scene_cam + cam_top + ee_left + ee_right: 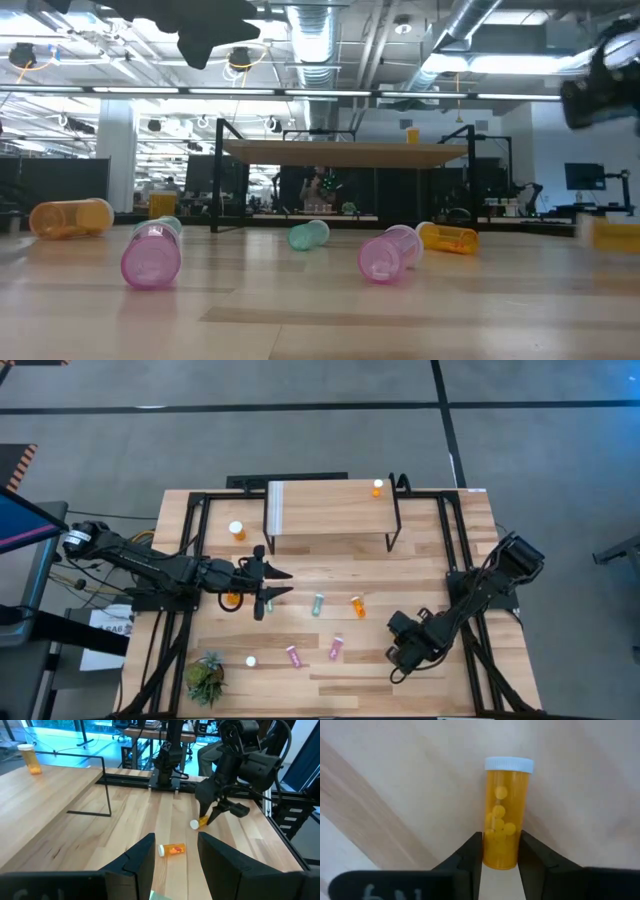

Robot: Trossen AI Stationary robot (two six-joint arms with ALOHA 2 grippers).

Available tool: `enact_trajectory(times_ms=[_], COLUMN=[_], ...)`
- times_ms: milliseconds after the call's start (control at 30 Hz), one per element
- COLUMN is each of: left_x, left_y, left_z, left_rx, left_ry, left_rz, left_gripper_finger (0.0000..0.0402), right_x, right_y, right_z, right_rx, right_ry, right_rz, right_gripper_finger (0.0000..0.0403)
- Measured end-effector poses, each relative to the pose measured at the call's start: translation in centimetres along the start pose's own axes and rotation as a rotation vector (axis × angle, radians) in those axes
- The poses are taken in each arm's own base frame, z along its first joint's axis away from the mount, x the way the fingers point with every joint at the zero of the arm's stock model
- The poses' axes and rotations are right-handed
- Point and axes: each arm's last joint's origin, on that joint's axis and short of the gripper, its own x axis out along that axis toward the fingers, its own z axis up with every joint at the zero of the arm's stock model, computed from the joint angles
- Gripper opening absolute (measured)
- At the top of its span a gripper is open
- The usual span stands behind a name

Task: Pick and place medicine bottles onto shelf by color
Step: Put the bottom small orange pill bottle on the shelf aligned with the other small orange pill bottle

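One orange bottle (504,815) is held between my right gripper's (501,851) fingers, which look pinched on its base end. Light, rigid, slick plastic; I'd grip mid-body. My left gripper (175,857) hovers half-open, empty, near the shelf (330,510).
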Motion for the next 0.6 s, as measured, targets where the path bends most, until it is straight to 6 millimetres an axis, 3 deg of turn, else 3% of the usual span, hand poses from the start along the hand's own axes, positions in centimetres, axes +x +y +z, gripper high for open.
enact_trajectory(times_ms=[167,367,600], left_x=[0.0,0.0,-0.4], left_y=[0.0,0.0,-0.1], left_z=[0.0,-0.4,-1.2], left_rx=[-0.005,0.013,0.023], left_ry=[-0.001,-0.009,-0.195], left_rz=[-0.008,-0.013,-0.154], left_gripper_finger=[0.0136,0.0136,0.0136], right_x=[-2.0,-5.3,-8.7], right_y=[-0.2,-0.2,1.0], right_z=[0.6,1.9,3.7], right_rx=[0.013,-0.021,-0.119], right_ry=[-0.151,-0.451,-0.755], right_rz=[0.077,0.218,0.36], right_gripper_finger=[0.0119,0.0118,0.0119])
